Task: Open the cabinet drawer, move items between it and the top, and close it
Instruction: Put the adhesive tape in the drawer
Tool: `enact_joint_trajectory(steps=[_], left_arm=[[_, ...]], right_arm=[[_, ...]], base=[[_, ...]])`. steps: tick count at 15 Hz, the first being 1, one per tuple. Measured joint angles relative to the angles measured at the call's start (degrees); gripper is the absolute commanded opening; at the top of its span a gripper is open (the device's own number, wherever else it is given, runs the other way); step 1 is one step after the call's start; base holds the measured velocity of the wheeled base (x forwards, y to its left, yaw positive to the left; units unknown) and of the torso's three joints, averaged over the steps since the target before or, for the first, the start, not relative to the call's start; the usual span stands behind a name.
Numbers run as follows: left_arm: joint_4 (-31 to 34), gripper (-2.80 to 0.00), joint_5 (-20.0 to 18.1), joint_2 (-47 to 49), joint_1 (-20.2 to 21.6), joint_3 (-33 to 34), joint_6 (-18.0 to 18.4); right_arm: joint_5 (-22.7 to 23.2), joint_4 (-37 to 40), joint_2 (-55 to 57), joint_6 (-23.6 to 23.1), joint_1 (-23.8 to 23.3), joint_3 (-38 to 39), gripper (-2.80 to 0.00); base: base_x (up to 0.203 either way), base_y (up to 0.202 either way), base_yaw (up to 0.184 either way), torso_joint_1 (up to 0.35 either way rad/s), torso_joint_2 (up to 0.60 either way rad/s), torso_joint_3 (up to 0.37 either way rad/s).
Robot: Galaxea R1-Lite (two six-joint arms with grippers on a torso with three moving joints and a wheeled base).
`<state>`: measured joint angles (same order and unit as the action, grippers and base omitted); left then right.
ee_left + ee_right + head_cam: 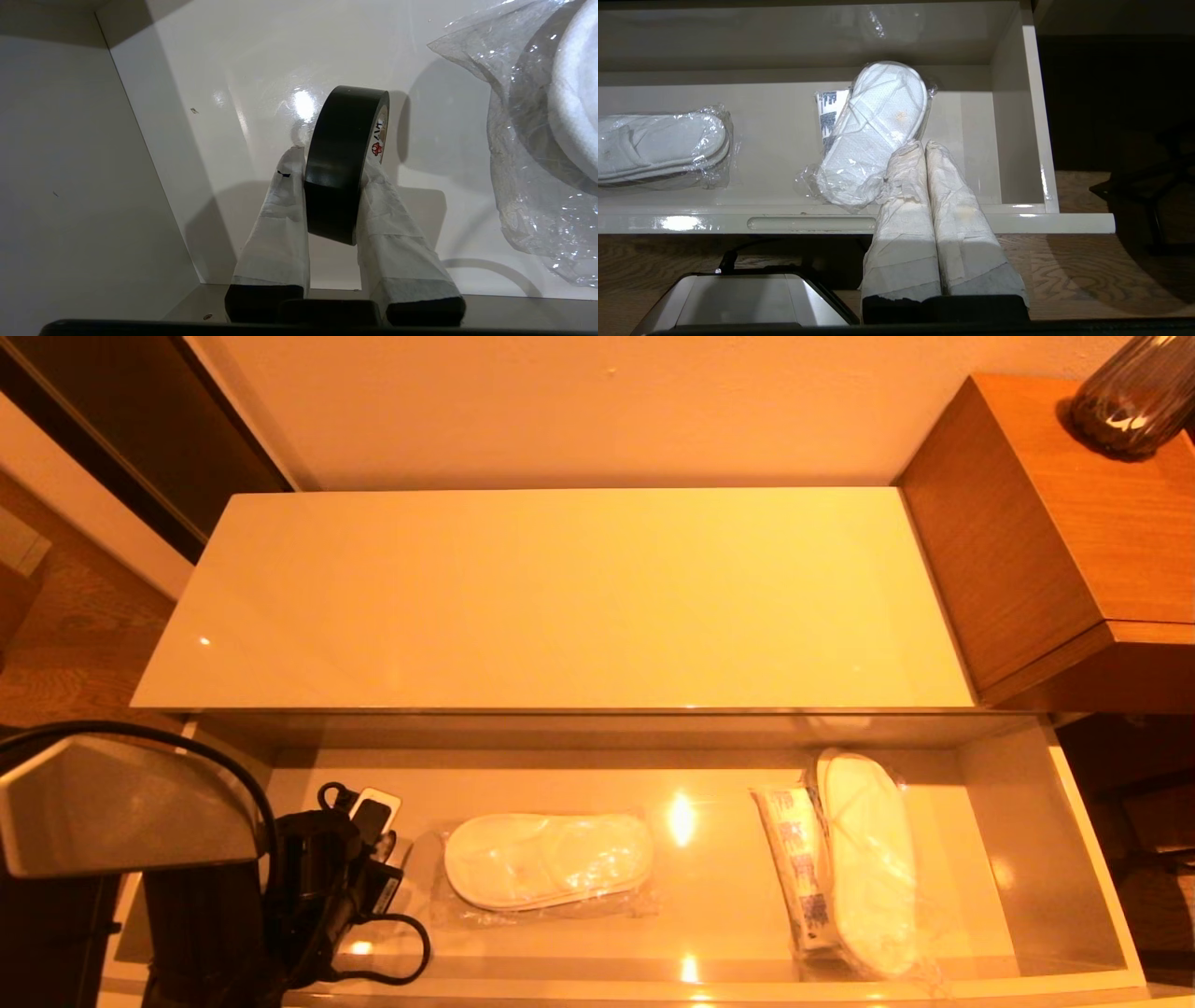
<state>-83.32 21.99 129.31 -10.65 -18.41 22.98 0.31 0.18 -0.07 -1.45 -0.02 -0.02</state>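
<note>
The cabinet drawer (1102, 859) stands pulled out below the bare glossy top (560, 597). At the drawer's left end my left gripper (332, 156) is shut on the black tape ring (341, 130), which stands on edge between the padded fingers near the left wall. In the head view the gripper body (345, 859) hides the ring. One bagged pair of white slippers (546, 861) lies left of centre. Another pair (868, 859) lies at the right, partly over the blue-printed white packet (794, 868). My right gripper (922, 145) hangs shut and empty before the drawer's front rim (691, 223).
The taller brown wooden cabinet (1055, 541) with a dark vase (1134, 392) adjoins the top on the right. A wall runs behind. My left arm's silver casing (112, 803) fills the near left corner, and wood floor (1087, 280) lies in front of the drawer.
</note>
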Motion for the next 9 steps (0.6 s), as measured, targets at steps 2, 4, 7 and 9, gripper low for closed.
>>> enact_joint_trajectory(steps=[2, 4, 7, 9], left_arm=[[0.0, -2.80, 0.0, 0.0, -0.1, -0.1, 0.0], [0.0, -2.80, 0.0, 0.0, 0.0, -0.2, 0.0], [0.0, -2.80, 0.1, -0.1, 0.0, -0.2, 0.0], [-0.1, -2.80, 0.0, -0.3, 0.0, -0.2, 0.0]], right_arm=[[0.0, 0.0, 0.0, 0.0, -0.1, 0.0, -2.80], [0.0, 0.0, 0.0, 0.0, 0.0, 0.0, -2.80], [0.0, 0.0, 0.0, 0.0, 0.0, 0.0, -2.80], [0.0, 0.0, 0.0, 0.0, 0.0, 0.0, -2.80]], base=[[0.000, 0.000, 0.000, 0.000, 0.00, 0.000], [0.000, 0.000, 0.000, 0.000, 0.00, 0.000], [0.000, 0.000, 0.000, 0.000, 0.00, 0.000], [0.000, 0.000, 0.000, 0.000, 0.00, 0.000]])
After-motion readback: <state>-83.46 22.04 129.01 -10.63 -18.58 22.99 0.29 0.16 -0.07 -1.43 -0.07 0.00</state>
